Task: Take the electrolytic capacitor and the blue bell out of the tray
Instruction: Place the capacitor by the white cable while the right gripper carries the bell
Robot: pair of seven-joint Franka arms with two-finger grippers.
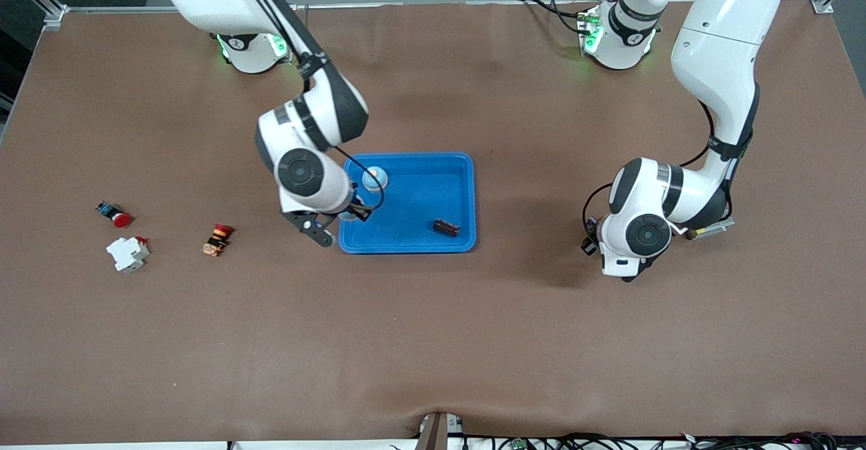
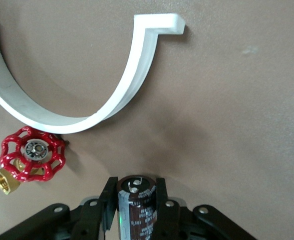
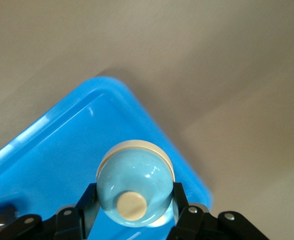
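My right gripper (image 3: 135, 192) is shut on a light blue bell (image 3: 134, 187) with a cream button. It holds the bell over a corner of the blue tray (image 3: 52, 150). In the front view this gripper (image 1: 352, 214) is over the tray's edge (image 1: 406, 245) at the right arm's end. Another light blue bell (image 1: 374, 178) stands in the tray, and a dark capacitor (image 1: 446, 228) lies in it. My left gripper (image 2: 136, 187) is shut on a dark brown capacitor (image 2: 137, 205) above the bare table. In the front view it (image 1: 622, 267) hangs toward the left arm's end, apart from the tray.
Under the left gripper lie a white curved piece (image 2: 112, 100) and a red valve handwheel with brass fitting (image 2: 32, 160). Toward the right arm's end lie a red button (image 1: 120, 218), a white breaker (image 1: 127, 254) and an orange-black part (image 1: 218, 239).
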